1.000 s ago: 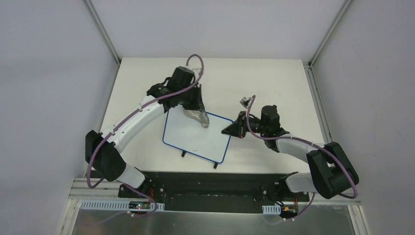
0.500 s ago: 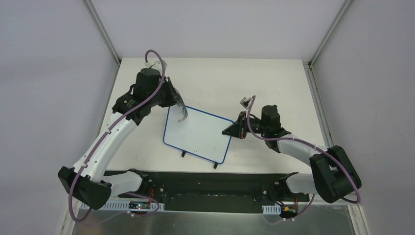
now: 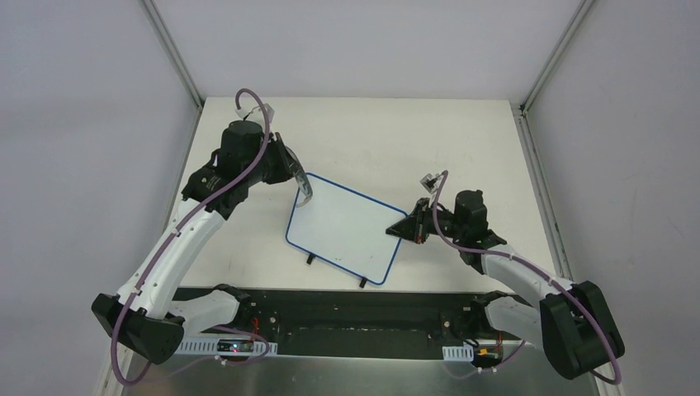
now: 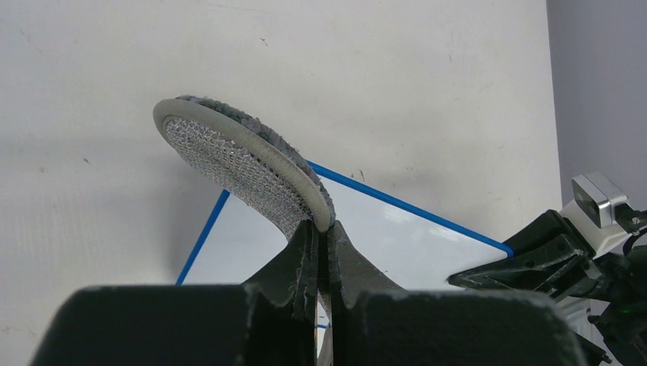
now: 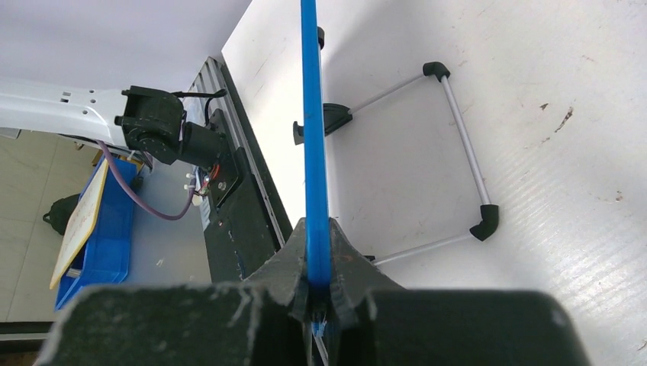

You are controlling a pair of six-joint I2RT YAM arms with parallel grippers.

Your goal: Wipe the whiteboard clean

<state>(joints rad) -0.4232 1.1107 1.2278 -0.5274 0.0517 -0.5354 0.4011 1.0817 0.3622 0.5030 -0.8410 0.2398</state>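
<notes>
The left gripper (image 4: 321, 229) was clenched on the edge of a round, mesh-backed eraser pad (image 4: 243, 169). The pad stood tilted just past its fingertips, at the far-left corner of the whiteboard (image 3: 342, 231). The right gripper (image 5: 317, 255) was pinched tight on the board's blue right edge. Beyond its fingers, the board's wire stand (image 5: 467, 156) rested on the white table (image 3: 396, 140).

Whiteboard (image 3: 342, 235) on table (image 3: 462, 140), left fingers (image 3: 298, 176) holding eraser pad (image 3: 306, 192) at its corner, right fingers (image 3: 407, 228) clamping its edge.
</notes>
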